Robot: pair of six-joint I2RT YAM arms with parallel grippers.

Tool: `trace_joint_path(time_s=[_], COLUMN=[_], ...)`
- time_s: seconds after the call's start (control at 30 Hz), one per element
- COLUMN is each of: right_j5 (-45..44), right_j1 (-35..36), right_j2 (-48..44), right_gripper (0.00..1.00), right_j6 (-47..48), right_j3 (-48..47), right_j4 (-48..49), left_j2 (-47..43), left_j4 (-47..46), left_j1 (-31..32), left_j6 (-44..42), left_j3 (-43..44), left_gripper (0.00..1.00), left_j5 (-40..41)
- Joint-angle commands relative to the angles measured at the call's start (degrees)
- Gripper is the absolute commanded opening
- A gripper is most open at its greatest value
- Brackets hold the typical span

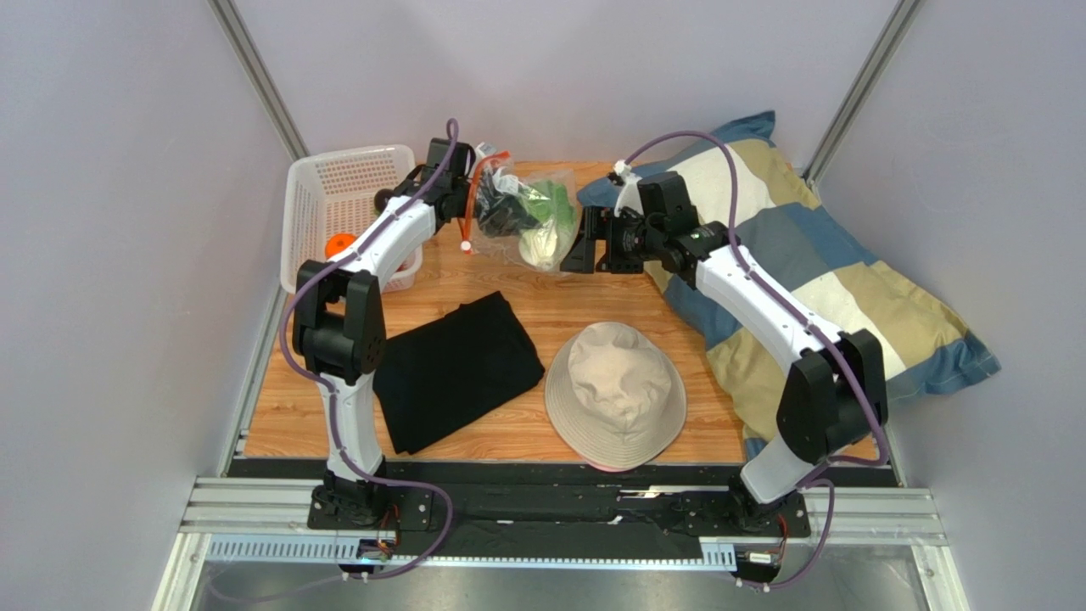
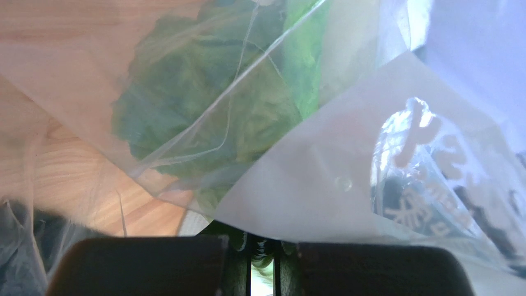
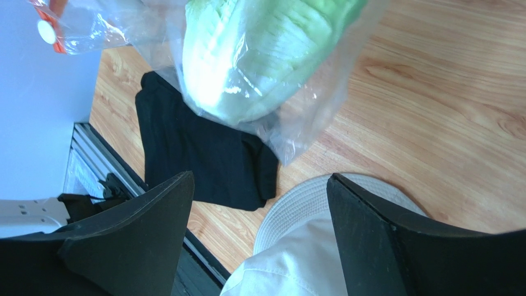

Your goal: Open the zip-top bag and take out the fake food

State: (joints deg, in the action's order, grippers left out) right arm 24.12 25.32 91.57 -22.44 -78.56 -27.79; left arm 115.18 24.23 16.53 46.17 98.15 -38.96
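Light wooden counter (image 1: 561, 299): clear crinkly zip-top bag with orange-red zip strip (image 1: 523, 210) hangs above its far middle, pale green leafy toy cabbage (image 3: 265, 55) inside. Left pincer (image 2: 262, 259): clamped tight on the bag's plastic. Right pincer (image 3: 259, 179): jaws wide apart, empty, just beside the bag.

brightly and evenly lit from above in the overhead view, with only soft, short shadows beside the bucket hat (image 1: 616, 395) and the black cloth (image 1: 459, 367). sharp across the wooden table (image 1: 510, 439). hazy and washed out at the left wrist, blurred at close range through the zip-top bag (image 2: 321, 185), with white glare at upper right. crisp on the cabbage (image 3: 265, 55) at the right wrist, with a bright sheen on the crinkled plastic.
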Motion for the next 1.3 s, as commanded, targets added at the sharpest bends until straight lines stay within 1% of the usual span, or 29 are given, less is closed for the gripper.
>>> trace_joint_path(time_s=[0.0,0.13,0.17,0.23,0.27,0.33,0.37,0.4,0.43,0.5,0.63,0.83,0.9,0.93,1.0,1.07,1.1,1.13,1.27], right_j5=[5.6,1.6,1.5,1.7,2.0,2.0,1.7,1.3,-0.7,-2.6,-11.7,-10.4,-10.1,-10.2,-11.1,-13.8,-14.9,-17.2,-21.0], right_j1=[0.2,0.3,0.2,0.3,0.3,0.3,0.3,0.2,0.2,0.3,0.1,-1.5,-1.6,-1.7,-1.7,-1.7,-1.7,-1.7,-2.5], right_j2=[2.3,4.8,5.2,5.8,6.0,6.6,7.0,7.4,7.7,8.5,8.4,9.2,11.4,12.6,14.5,17.3,18.1,19.2,21.7], right_gripper=[0.82,0.76,0.70,0.64,0.49,0.35,0.21,0.10,0.01,0.00,0.00,0.00,0.00,0.00,0.00,0.00,0.00,0.00,0.00], right_j6=[4.9,6.9,6.9,6.3,6.0,5.0,4.5,4.2,3.4,3.2,3.1,2.8,3.1,3.3,4.8,6.3,8.3,8.9,9.7], right_j3=[0.6,-0.8,-0.6,-0.3,-0.3,-0.6,-1.0,-1.9,-2.6,-3.3,-4.7,-5.0,-7.5,-8.6,-12.4,-14.2,-15.1,-15.1,-15.1], right_j4=[8.2,6.7,6.6,7.8,8.4,9.2,9.1,8.6,7.2,5.9,2.6,3.0,3.0,2.8,2.6,2.4,2.7,3.6,5.3], left_j2=[-5.0,-6.2,-6.7,-7.6,-7.8,-8.2,-8.3,-8.6,-8.7,-8.7,-10.2,-13.0,-14.1,-15.1,-16.1,-17.7,-18.2,-19.1,-21.7], left_j4=[-7.4,-7.6,-7.6,-7.5,-7.2,-5.8,-5.1,-4.2,-2.1,0.6,6.4,12.7,13.0,12.0,11.6,9.5,8.5,5.5,-2.9], left_j1=[0.3,0.3,0.3,0.3,0.3,0.3,0.4,0.3,0.3,0.2,-0.5,-2.7,-3.3,-4.0,-4.3,-4.6,-4.8,-5.0,-5.9], left_j6=[6.6,6.9,6.8,6.5,6.2,5.2,4.6,2.9,1.9,-1.9,-7.2,-17.5,-19.4,-19.7,-20.7,-20.9,-19.2,-17.5,-8.3], left_j3=[-1.9,-3.9,-4.5,-4.9,-5.2,-5.2,-5.0,-4.7,-4.5,-3.2,-2.5,-4.7,-6.9,-8.9,-10.3,-12.5,-13.3,-15.2,-19.1], left_gripper=[0.00,0.00,0.00,0.00,0.00,0.00,0.00,0.00,0.00,0.00,0.00,0.00,0.00,0.00,0.00,0.00,0.00,0.00,0.00], left_j5=[-6.0,-6.5,-6.6,-6.4,-6.3,-6.1,-5.6,-5.2,-4.7,-3.1,0.2,4.5,3.4,0.8,-1.7,-5.7,-7.3,-9.4,-11.9])
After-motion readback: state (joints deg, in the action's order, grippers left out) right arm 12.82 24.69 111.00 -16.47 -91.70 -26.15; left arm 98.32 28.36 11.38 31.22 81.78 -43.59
